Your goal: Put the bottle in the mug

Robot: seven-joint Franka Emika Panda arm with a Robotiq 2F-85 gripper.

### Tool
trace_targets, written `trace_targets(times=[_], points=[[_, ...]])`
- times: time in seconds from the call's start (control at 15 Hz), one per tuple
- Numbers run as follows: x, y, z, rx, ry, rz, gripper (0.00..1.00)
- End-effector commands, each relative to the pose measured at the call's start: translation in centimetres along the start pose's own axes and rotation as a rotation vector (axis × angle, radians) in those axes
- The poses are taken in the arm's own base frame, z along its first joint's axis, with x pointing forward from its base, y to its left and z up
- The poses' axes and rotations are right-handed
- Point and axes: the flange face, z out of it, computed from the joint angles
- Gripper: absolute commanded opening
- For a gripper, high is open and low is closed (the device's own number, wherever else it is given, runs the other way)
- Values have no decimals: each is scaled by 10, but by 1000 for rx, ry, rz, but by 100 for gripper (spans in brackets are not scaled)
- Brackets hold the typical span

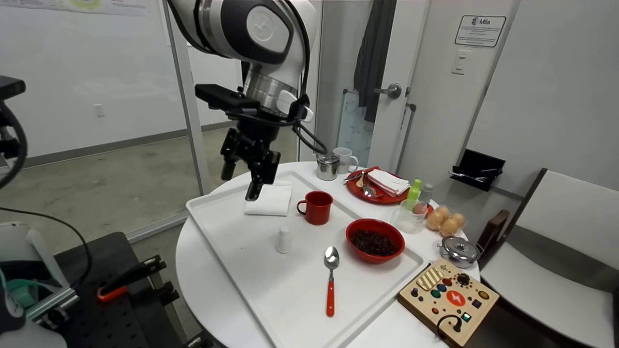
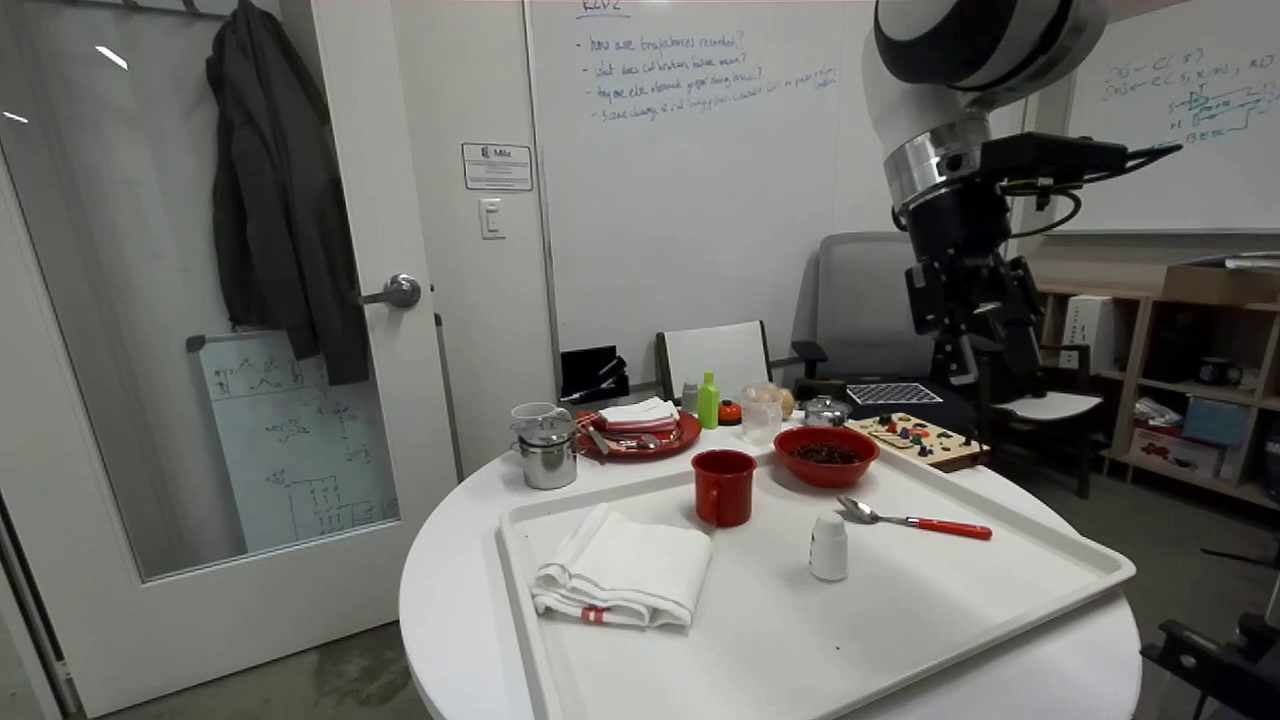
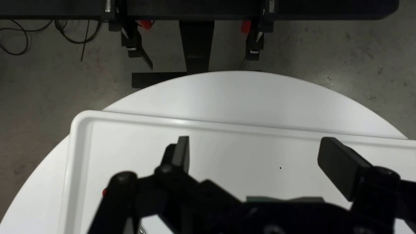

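Two things, the white bottle (image 1: 284,240) and the red mug (image 1: 318,208), stand apart, lower than the widely spread, empty jaws.

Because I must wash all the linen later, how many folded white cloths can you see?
2: the first cloth lies on the tray near the red mug, the second cloth on the red plate. Another could be hidden beneath either.

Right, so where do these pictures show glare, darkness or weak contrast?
In the wrist view, the gripper is very dark; in an exterior view, bright streaks mark the glass; in both exterior views, the pale bottle contrasts weakly with the tray.
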Motion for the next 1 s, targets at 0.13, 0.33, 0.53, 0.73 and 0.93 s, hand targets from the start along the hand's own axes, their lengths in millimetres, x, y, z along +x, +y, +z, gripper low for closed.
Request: trace_targets(times=[0.13,0.33,0.53,0.73,0.93], points=[[-7,-3,-10,-11,44,-3,100],[24,1,8,-7,7,27,100],[62,7,55,-22,-47,63,100],[97,13,97,-44,-77,109,100],[135,18,133,-65,-111,172,100]])
